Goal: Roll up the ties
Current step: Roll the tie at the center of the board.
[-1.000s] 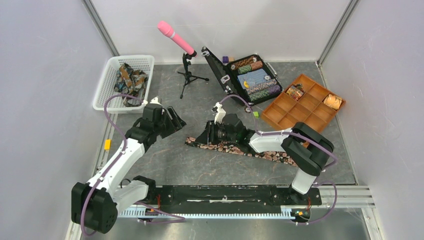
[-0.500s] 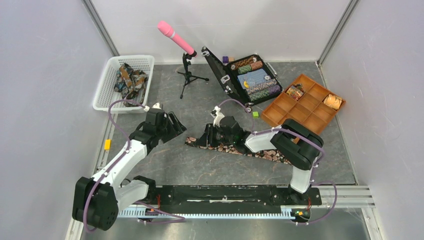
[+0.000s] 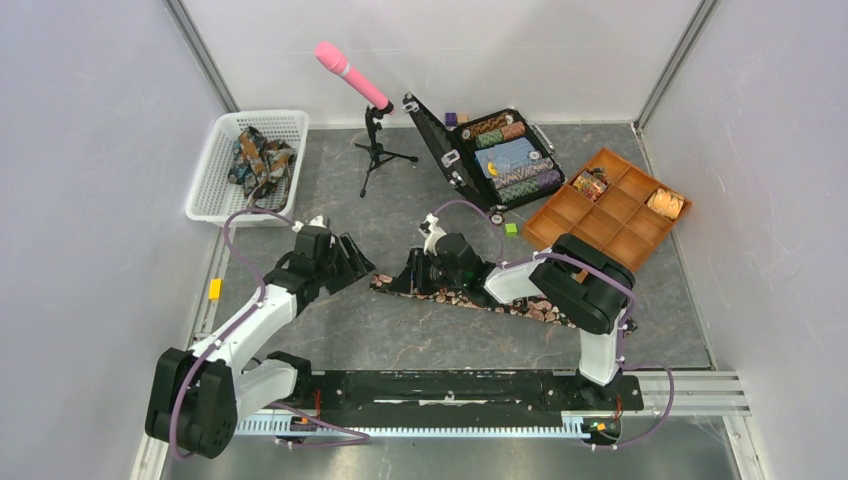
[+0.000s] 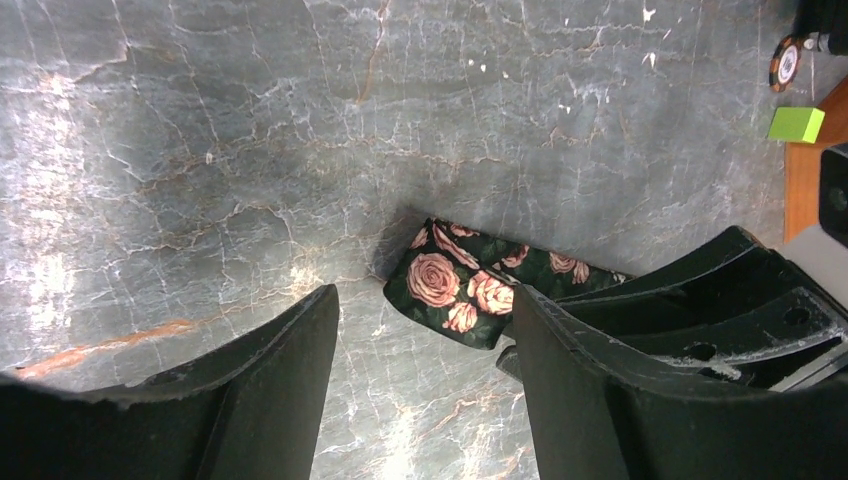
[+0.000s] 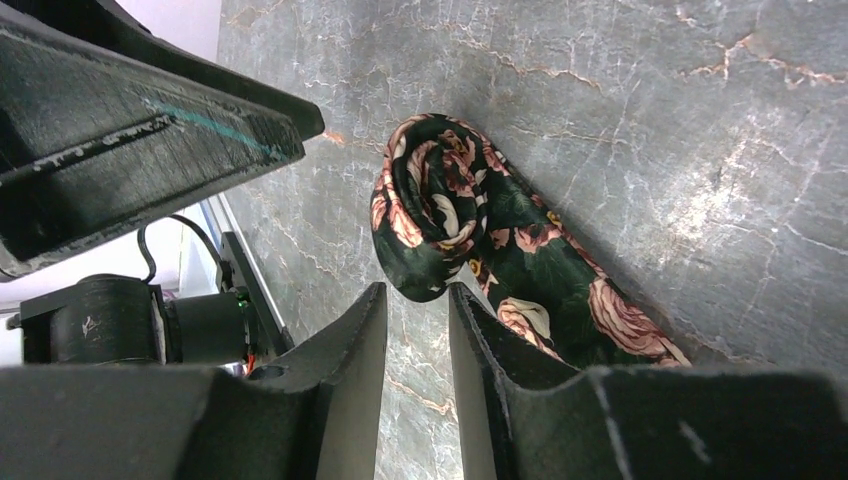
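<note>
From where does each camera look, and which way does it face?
Top external: above, behind the arm bases, looking down at the table; left arm and right arm show.
Left wrist: on the left arm, facing down at the rose-print tie; own fingers show.
Right wrist: on the right arm, facing the tie's coiled end; own fingers show.
Shared: both wrist views see that tie end.

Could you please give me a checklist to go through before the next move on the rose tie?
1. Left gripper open and empty: ok, jaws wide apart.
2. Rose tie end rolled: ok, a loose coil shows.
3. Right gripper gripping the coil: cannot tell; jaws narrowly apart at its edge.
4. Left gripper lined up with the tie's end: ok, the end lies in line with its gap.
5. Rest of the tie lying flat: cannot tell; part is hidden.
</note>
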`<control>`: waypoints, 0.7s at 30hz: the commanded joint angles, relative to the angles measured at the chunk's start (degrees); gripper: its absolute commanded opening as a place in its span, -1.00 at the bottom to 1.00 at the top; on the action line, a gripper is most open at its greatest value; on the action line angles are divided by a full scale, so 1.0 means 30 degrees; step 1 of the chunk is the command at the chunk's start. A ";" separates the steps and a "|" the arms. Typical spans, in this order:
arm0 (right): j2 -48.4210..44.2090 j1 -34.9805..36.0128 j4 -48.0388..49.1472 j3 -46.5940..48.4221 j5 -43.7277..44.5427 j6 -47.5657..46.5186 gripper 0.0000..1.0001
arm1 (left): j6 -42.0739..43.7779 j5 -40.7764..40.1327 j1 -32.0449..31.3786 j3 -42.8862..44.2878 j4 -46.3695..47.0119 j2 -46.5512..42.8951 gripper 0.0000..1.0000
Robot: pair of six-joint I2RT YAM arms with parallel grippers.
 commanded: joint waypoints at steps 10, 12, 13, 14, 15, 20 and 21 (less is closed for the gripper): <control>0.0260 -0.0261 0.0880 0.0387 0.0507 0.0317 -0.36 | -0.0322 0.1005 0.0079 -0.1069 0.2304 -0.0102 0.39; 0.0076 -0.0265 0.0886 0.0387 0.0489 0.0332 -0.35 | -0.0262 0.0975 0.0092 -0.1031 0.2292 -0.0143 0.39; -0.0013 -0.0266 0.0857 0.0420 0.0487 0.0353 -0.35 | -0.0233 0.0931 0.0078 -0.1000 0.2265 -0.0133 0.39; -0.0059 -0.0281 0.0850 0.0438 0.0472 0.0350 -0.35 | -0.0203 0.0877 0.0077 -0.0998 0.2219 -0.0145 0.39; -0.0110 -0.0291 0.0850 0.0487 0.0471 0.0381 -0.34 | -0.0203 0.0750 0.0077 -0.0993 0.2154 -0.0190 0.39; 0.0134 -0.0327 0.0767 0.0809 0.0476 0.0522 -0.27 | 0.0023 0.0464 0.0077 -0.0811 0.1863 -0.0237 0.40; 0.0259 -0.0324 0.0752 0.0871 0.0448 0.0565 -0.25 | 0.0071 0.0420 0.0077 -0.0744 0.1746 -0.0246 0.40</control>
